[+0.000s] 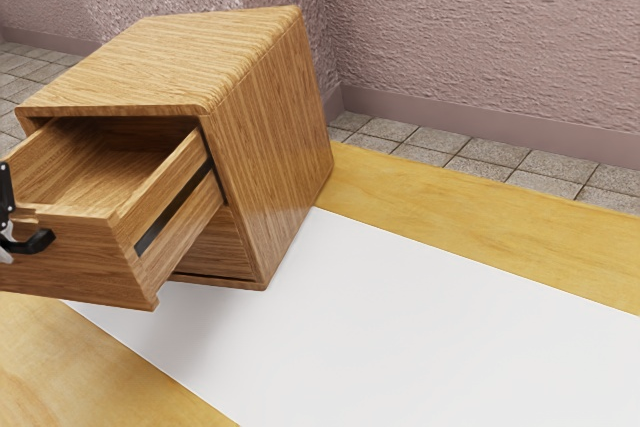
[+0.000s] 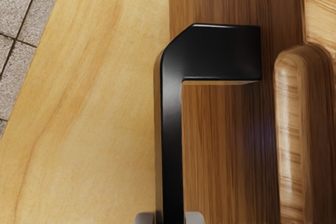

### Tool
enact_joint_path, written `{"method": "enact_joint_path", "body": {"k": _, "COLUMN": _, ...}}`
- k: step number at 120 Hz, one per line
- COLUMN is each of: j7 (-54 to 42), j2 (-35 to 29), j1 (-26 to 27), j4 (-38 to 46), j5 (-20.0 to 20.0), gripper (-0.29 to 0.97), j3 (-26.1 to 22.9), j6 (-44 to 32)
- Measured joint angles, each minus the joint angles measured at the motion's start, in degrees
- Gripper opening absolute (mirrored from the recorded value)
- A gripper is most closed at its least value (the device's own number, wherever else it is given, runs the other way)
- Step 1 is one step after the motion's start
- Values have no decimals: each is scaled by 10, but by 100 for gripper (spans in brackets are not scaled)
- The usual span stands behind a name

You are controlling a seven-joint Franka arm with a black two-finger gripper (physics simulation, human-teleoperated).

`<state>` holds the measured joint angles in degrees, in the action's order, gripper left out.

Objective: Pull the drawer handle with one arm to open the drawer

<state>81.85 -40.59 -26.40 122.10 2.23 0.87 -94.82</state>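
The drawer (image 1: pixel 110 182) stands pulled out of the cabinet (image 1: pixel 265 117). In the exterior view its long axis runs from 2 o'clock to 8 o'clock, front face toward 8 o'clock. The black handle (image 1: pixel 33 240) sits on that front at the view's 9 o'clock edge, right by the gripper (image 1: pixel 5 209) — whether the gripper is spread or pinching it, I cannot tell. In the wrist view the handle (image 2: pixel 170 145) runs along the drawer front, a short leg joining it to the wood. The white mat (image 1: pixel 400 327) lies open toward 4 o'clock of the cabinet.

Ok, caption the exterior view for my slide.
Wooden cabinet on the table, its upper drawer pulled well out, black handle at the exterior view's left edge.
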Motion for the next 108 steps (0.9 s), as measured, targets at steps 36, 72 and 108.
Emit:
{"method": "enact_joint_path", "body": {"k": 36, "j7": 0, "j2": -10, "j1": 2, "j4": -1, "j5": -2, "gripper": 8, "j3": -3, "j6": -2}}
{"method": "enact_joint_path", "body": {"k": 72, "j7": -1, "j2": -12, "j1": 8, "j4": -11, "j5": -8, "gripper": 11, "j3": -5, "j6": -2}}
{"method": "enact_joint_path", "body": {"k": 108, "j7": -2, "j2": 70, "j1": 34, "j4": -135, "j5": -21, "gripper": 34, "j3": -2, "j6": 23}}
